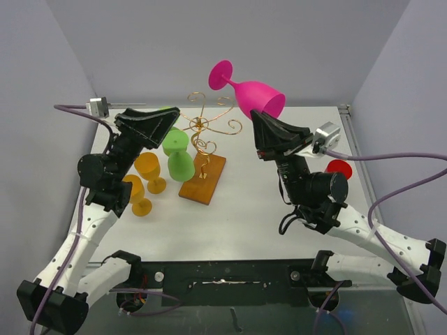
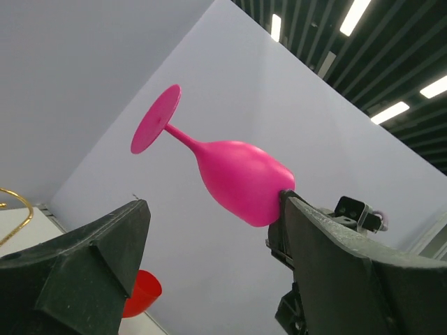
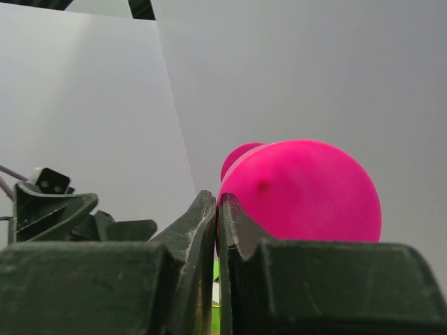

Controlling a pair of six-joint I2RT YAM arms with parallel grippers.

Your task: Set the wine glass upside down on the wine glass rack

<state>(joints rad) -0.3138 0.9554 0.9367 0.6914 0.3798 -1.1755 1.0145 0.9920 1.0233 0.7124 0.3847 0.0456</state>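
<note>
My right gripper (image 1: 256,114) is shut on the rim of a pink wine glass (image 1: 255,96) and holds it high above the table's back. The glass is tilted, its foot pointing up and left. It shows in the left wrist view (image 2: 241,178) and fills the right wrist view (image 3: 307,192), where the right gripper (image 3: 218,199) pinches its wall. The gold wire wine glass rack (image 1: 202,129) on its wooden base (image 1: 204,180) stands left of and below the glass. My left gripper (image 1: 173,113) is open and empty just left of the rack, also seen in its own view (image 2: 213,209).
Two green glasses (image 1: 179,155) sit against the rack's left side. Two orange glasses (image 1: 149,173) stand on the table left of them. A red cup (image 1: 339,169) lies behind my right arm and shows in the left wrist view (image 2: 140,293).
</note>
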